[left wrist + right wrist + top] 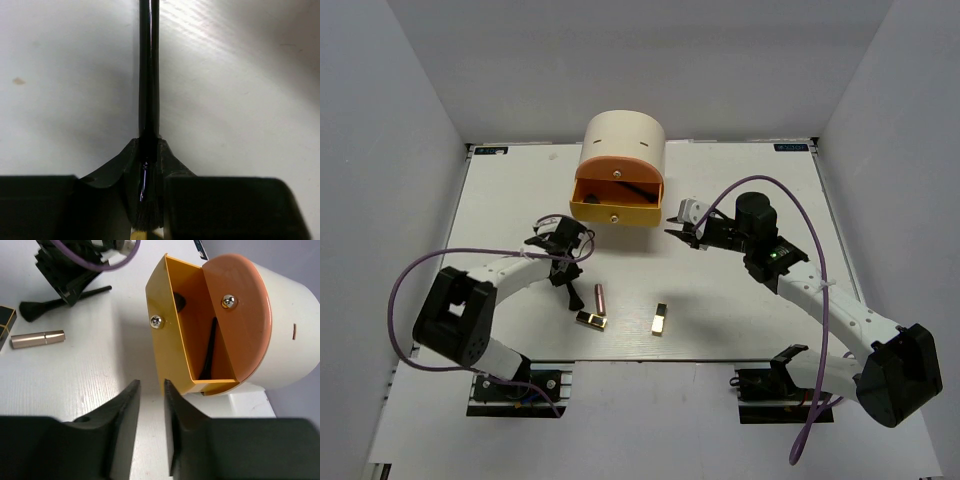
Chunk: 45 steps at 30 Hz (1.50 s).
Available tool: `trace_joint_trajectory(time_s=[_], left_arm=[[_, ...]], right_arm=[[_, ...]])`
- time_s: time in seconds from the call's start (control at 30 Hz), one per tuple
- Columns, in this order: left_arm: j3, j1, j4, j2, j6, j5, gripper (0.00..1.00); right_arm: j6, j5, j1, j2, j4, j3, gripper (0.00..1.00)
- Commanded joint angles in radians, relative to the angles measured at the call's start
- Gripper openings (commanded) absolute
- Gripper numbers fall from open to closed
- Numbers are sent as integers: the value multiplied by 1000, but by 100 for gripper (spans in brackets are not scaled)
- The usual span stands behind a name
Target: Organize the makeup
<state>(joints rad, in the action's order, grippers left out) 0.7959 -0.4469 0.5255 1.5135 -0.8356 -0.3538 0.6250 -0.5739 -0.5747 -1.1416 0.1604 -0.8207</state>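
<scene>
My left gripper [566, 272] is shut on a black brush [571, 292], low over the table left of centre. In the left wrist view the brush handle [149, 75] runs up from between the fingers [170, 160], with the bristles toward the camera. A copper lipstick [601, 297] and two gold-and-black cases [591, 320] [661, 319] lie near the front. My right gripper [151, 382] is slightly open and empty, beside the open yellow drawer [170, 345], which holds another black brush [208, 352]. The white tube and mint-green bottle are out of view.
The cream cylindrical box [625, 140] stands at the back centre with its orange-yellow drawer [616, 212] pulled out toward the arms. White walls enclose the table at the back and on both sides.
</scene>
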Motion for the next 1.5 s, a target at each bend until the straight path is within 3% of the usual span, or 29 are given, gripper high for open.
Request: trace_joint_trajectory(time_s=[0.0,0.1,0.13,0.2,0.23,0.27,0.3,0.37,0.5,0.53,0.6,0.73,0.9,1.1,1.47], left_arm=[[2,10,66,-163,-13,-54,7],[60,10,126,-359,4,-57,6],[78,10,122,-360,4,-57,6],[109,10,79,-453,68,25,4],[106,10,-20,-482,110,82,4],[101,10,-79,-528,189,207,5],[83,1,-198,-544,231,278,5],[89,1,-261,-540,355,471,6],[227,-9,-214,-448,634,621,6],[248,-9,-208,-435,755,634,6],[285,-9,-223,-405,831,665,5],[362,5,-262,-346,1147,685,1],[460,5,-262,-215,1357,685,0],[638,5,-154,-24,1553,705,0],[571,5,-130,11,1728,656,0]], right_arm=[[-13,-37,6,19,45,-18,34],[-19,-37,6,23,67,-8,39],[-22,-37,10,23,71,-5,39],[-33,-32,12,19,82,0,39],[-37,-32,12,16,87,0,38],[-42,-29,12,14,100,3,37],[-45,-30,15,11,106,5,36],[-51,-32,16,2,116,5,35],[-54,-38,19,-10,117,-3,35],[-54,-40,22,-9,117,-1,35],[-51,-41,27,-9,116,0,35],[-59,-32,36,0,129,11,35],[-65,-12,48,16,143,20,35],[-67,0,70,37,149,41,35],[-82,9,105,45,168,64,36]])
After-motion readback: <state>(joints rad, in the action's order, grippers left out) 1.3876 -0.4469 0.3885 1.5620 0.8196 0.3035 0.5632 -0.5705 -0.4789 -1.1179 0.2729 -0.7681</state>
